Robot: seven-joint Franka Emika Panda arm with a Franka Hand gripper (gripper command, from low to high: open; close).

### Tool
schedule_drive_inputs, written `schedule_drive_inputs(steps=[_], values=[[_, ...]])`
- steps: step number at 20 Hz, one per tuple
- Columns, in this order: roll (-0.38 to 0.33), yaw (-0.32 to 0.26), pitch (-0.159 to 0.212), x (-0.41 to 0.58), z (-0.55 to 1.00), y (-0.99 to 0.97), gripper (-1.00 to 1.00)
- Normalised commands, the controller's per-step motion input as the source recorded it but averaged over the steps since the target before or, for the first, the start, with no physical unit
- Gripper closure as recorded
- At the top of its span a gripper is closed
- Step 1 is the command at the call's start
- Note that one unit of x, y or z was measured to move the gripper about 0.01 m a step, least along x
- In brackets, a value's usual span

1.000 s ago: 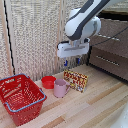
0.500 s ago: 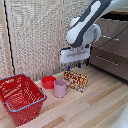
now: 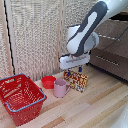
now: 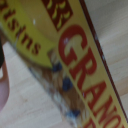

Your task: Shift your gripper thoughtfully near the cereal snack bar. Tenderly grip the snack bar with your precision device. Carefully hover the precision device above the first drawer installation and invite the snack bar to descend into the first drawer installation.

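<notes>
The cereal snack bar [image 3: 76, 80], a red and yellow printed packet, stands tilted on the wooden table beside the pink mug [image 3: 61, 88]. My gripper [image 3: 74, 71] hangs right above the bar's top edge, fingers apart, with its blue fingertips [image 3: 67, 73] at the level of that edge. It holds nothing. In the wrist view the bar [image 4: 75, 55] fills the picture, very close and blurred. The dark brown drawer chest [image 3: 112, 50] stands at the exterior view's right. I cannot tell whether its top drawer is open.
A red bowl [image 3: 48, 81] sits behind the mug. A red wire basket [image 3: 20, 97] stands at the exterior view's left on the table. A slatted pale screen [image 3: 35, 35] forms the back wall.
My gripper has come down and slightly toward the exterior view's right, closing in on the top of the snack bar. The bar, mug, bowl and basket have not moved.
</notes>
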Motion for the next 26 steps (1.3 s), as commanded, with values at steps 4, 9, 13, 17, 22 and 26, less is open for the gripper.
schedule_drive_inputs(steps=[4,9,13,17,22,26], values=[[-0.115,0.102,-0.001,0.04,-0.32,-0.03,1.0],[-0.009,0.034,0.0,0.056,-0.15,0.0,1.0],[0.0,-0.006,-0.001,0.0,-0.03,0.0,1.0],[0.015,-0.036,0.004,0.0,0.13,0.02,1.0],[0.065,-0.085,0.02,0.003,0.64,0.06,1.0],[0.052,-0.036,0.0,0.111,0.97,0.0,1.0]])
